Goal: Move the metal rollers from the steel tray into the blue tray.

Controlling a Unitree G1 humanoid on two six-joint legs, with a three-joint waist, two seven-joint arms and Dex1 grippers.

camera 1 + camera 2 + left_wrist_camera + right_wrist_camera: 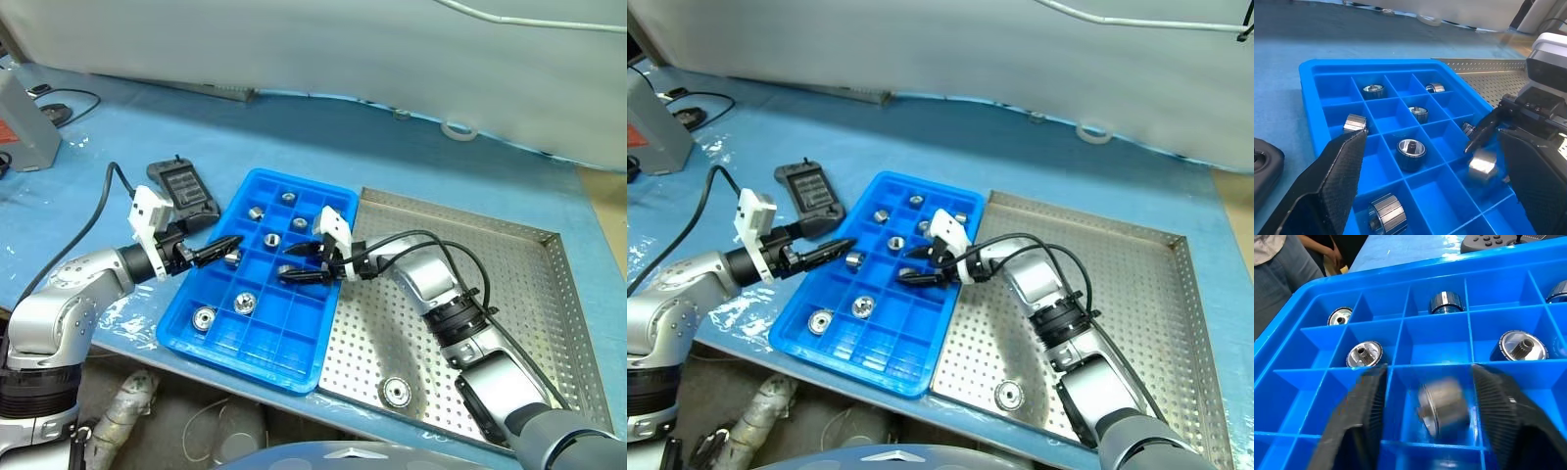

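The blue tray (192,336) lies on the blue table with the steel tray (490,284) against its right side. Several metal rollers (244,303) sit in separate blue compartments. One roller (397,392) lies near the steel tray's front edge. My right gripper (287,266) hangs over the blue tray's right-hand compartments with its jaws apart. A blurred roller (1442,406) is loose between its fingers (1359,421), above a compartment. My left gripper (227,250) is open at the blue tray's left rim, its tips beside a roller (232,258).
A black handheld device (181,191) lies just behind the blue tray's left corner, and a cable runs from my left wrist. A grey box (20,122) stands far left and a tape ring (458,128) at the back. A person in jeans (1283,264) stands beyond the table.
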